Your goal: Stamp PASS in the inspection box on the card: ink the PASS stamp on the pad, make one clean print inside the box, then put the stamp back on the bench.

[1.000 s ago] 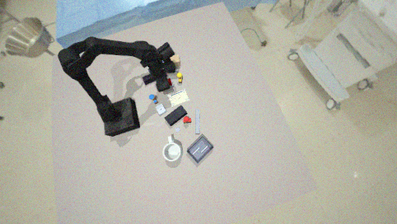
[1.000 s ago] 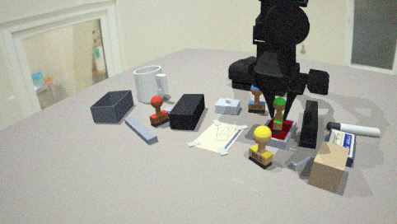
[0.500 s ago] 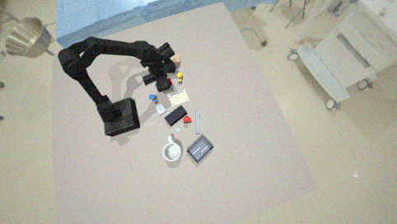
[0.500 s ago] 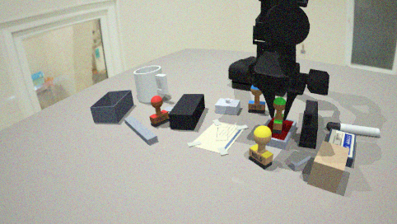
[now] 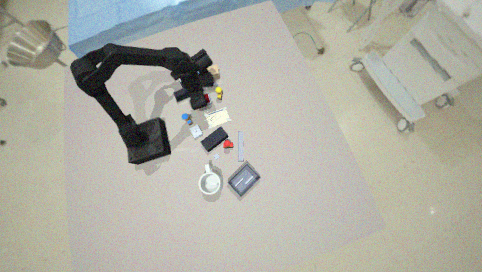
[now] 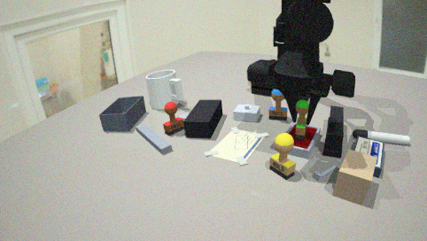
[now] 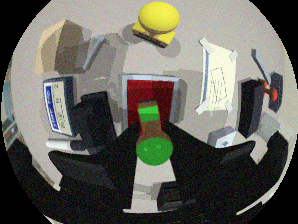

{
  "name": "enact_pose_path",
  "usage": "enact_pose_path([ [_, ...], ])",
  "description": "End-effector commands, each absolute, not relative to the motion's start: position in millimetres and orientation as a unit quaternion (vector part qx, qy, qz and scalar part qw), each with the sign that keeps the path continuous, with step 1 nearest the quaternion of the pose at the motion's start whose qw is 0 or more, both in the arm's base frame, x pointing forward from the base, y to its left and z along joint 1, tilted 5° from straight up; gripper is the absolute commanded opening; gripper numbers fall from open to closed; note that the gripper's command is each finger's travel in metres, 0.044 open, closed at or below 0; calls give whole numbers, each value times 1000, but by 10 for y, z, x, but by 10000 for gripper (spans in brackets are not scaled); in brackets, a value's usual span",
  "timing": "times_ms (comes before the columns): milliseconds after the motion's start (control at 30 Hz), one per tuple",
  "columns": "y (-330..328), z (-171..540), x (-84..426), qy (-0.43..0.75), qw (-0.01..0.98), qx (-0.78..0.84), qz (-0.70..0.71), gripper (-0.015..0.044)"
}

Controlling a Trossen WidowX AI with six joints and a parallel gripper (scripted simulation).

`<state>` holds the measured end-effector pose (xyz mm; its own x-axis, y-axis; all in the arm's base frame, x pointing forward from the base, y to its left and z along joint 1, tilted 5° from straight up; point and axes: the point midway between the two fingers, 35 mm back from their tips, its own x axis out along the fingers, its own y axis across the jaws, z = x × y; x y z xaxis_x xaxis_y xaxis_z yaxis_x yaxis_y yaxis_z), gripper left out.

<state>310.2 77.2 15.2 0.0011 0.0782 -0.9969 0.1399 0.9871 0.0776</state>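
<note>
My gripper [image 6: 302, 121] [image 7: 150, 125] is shut on the green-knobbed stamp [image 6: 301, 116] [image 7: 154, 151], which is upright. The stamp's base is at the red ink pad [image 6: 310, 135] [image 7: 135, 90]; I cannot tell whether it touches. Its lettering is not readable. The cream card [image 5: 218, 117] [image 6: 223, 151] [image 7: 226, 56] is taped down beside the pad, with thin box lines and no coloured stamp print visible. A yellow stamp [image 6: 283, 143] [image 7: 158, 17], a blue stamp [image 6: 277, 97] [image 5: 185, 116] and a red stamp [image 6: 171, 108] [image 5: 228, 144] stand on the bench.
A tall black block [image 6: 334, 133] [image 7: 96, 120] stands close beside the pad, with a marker [image 6: 390, 137], a labelled box [image 7: 58, 106] and a wooden block [image 6: 354, 174] beyond. Past the card are a black block [image 6: 204, 117], a white mug [image 6: 159, 90] and a dark tray [image 6: 115, 121].
</note>
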Motion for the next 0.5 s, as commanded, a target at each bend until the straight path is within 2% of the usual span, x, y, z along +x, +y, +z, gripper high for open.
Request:
enact_pose_path([
  [0, 774, 174, 3099, 707, 703, 78, -21, 0],
  [467, 759, 376, 3112, 707, 703, 78, -21, 0],
])
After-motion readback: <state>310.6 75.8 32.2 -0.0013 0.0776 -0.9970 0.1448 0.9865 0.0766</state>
